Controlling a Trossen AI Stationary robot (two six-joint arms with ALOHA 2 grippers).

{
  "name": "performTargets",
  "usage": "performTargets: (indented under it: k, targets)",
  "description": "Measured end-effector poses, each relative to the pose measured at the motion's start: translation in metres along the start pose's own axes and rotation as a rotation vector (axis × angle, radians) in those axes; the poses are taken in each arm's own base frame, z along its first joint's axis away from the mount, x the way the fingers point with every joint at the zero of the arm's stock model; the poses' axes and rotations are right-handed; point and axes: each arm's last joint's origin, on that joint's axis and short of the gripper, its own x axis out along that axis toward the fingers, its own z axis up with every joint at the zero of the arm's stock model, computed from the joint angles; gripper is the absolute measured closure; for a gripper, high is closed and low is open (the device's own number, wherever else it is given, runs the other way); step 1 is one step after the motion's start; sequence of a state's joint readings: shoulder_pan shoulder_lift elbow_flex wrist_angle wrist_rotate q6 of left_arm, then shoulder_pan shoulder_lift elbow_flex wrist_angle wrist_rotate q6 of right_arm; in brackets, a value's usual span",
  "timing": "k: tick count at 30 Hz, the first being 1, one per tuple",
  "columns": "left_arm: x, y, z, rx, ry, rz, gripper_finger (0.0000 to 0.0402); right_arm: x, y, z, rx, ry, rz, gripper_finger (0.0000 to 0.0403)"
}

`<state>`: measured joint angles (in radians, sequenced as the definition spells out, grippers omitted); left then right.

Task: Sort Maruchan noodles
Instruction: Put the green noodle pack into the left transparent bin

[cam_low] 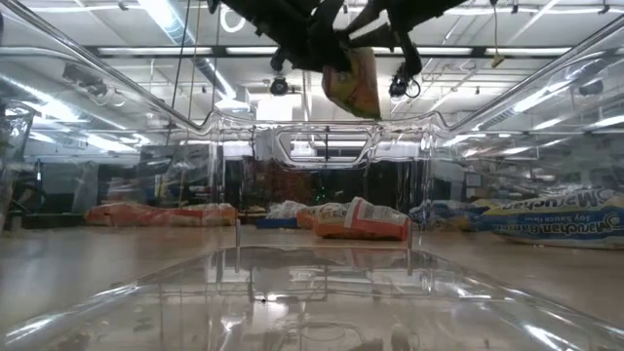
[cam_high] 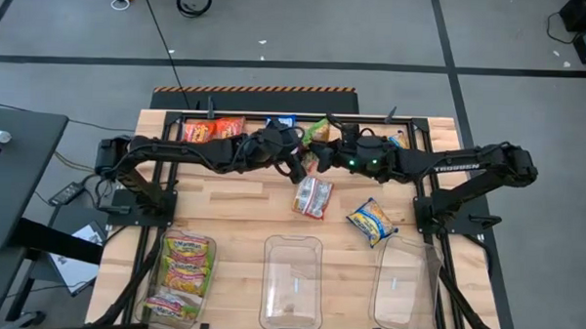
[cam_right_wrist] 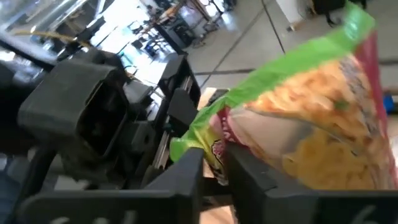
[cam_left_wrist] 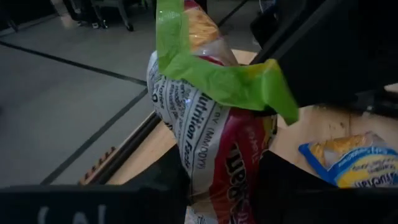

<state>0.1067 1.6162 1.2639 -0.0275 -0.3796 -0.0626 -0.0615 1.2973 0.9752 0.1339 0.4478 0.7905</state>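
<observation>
Both arms meet above the far middle of the table. Only my left gripper (cam_high: 295,165) (cam_left_wrist: 227,196) is shut on one green-yellow noodle packet (cam_low: 353,83) (cam_left_wrist: 205,124) (cam_right_wrist: 311,118), which hangs in the air between the two grippers. An orange-red packet (cam_high: 313,196) and a blue-and-yellow packet (cam_high: 372,220) lie flat on the table nearer the bins. More orange-red packets (cam_high: 213,130) and a blue one (cam_high: 280,121) lie along the far edge. My left gripper pinches the packet's printed body (cam_left_wrist: 233,174) between its two fingers, toward the end away from the green seal. The packet is lifted clear of the table and stands up out of the fingers. My right gripper is opening beside the packet's green sealed end (cam_right_wrist: 205,140) (cam_left_wrist: 267,87) and no longer pinches it. It comes from the table's right side, opposite the left gripper. The packet is clear of the table.
Three clear bins stand along the near edge: the left bin (cam_high: 207,249) holds several green-yellow packets, the middle bin (cam_high: 292,245) and the right bin (cam_high: 407,249) show no packets. A bin's clear wall (cam_low: 312,146) fills the low view.
</observation>
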Motion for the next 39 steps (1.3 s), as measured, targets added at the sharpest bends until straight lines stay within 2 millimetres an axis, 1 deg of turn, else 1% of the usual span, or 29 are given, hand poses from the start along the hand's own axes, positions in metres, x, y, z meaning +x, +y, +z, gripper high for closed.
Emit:
performTargets:
  k: [3,6,8,10,12,15,18,19,21,24,25,27,31,32,35,39]
  targets:
    - [-0.005,0.0,0.009,0.069,0.063,-0.024,0.0267,-0.012,0.003,0.013,-0.076,-0.054,0.02,0.0279]
    - [-0.013,-0.002,0.017,0.128,0.175,-0.093,0.0262,-0.032,0.008,0.034,-0.134,-0.143,0.036,0.0235]
    - [-0.024,-0.003,0.026,0.163,0.249,-0.14,0.0262,-0.046,0.01,0.043,-0.193,-0.168,0.052,0.0211]
    - [-0.038,-0.004,0.032,0.204,0.355,-0.172,0.0264,-0.062,0.013,0.052,-0.246,-0.197,0.083,0.0194]
    - [-0.057,-0.008,0.034,0.254,0.494,-0.228,0.0265,-0.077,0.015,0.058,-0.279,-0.208,0.106,0.0184]
    - [-0.096,-0.019,0.036,0.28,0.723,-0.372,0.0265,-0.091,0.013,0.057,-0.311,-0.162,0.105,0.0178]
    - [-0.135,-0.034,0.025,0.283,1.005,-0.515,0.0265,-0.1,0.012,0.05,-0.326,-0.099,0.089,0.018]
    - [-0.145,-0.041,0.021,0.29,1.065,-0.543,0.0265,-0.102,0.012,0.047,-0.336,-0.084,0.073,0.0181]
    - [-0.163,-0.06,0.014,0.299,1.093,-0.623,0.0266,-0.103,0.013,0.039,-0.362,-0.06,0.044,0.0182]
    - [-0.198,-0.085,0.003,0.338,1.109,-0.739,0.0266,-0.102,0.016,0.028,-0.389,-0.048,0.008,0.0183]
    - [-0.21,-0.092,-0.002,0.372,1.139,-0.754,0.0266,-0.101,0.017,0.025,-0.401,-0.043,-0.006,0.0183]
    - [-0.227,-0.104,-0.017,0.435,1.198,-0.752,0.0266,-0.099,0.02,0.019,-0.408,-0.047,-0.02,0.0183]
    - [-0.256,-0.123,-0.039,0.554,1.19,-0.762,0.0266,-0.093,0.023,0.01,-0.427,-0.047,-0.048,0.0183]
    - [-0.262,-0.127,-0.047,0.59,1.189,-0.742,0.0266,-0.092,0.023,0.007,-0.428,-0.045,-0.057,0.0183]
    - [-0.268,-0.136,-0.071,0.653,1.204,-0.728,0.0266,-0.088,0.025,0.001,-0.408,-0.046,-0.075,0.0183]
    - [-0.273,-0.141,-0.102,0.713,1.234,-0.732,0.0266,-0.087,0.029,-0.007,-0.38,-0.035,-0.068,0.0183]
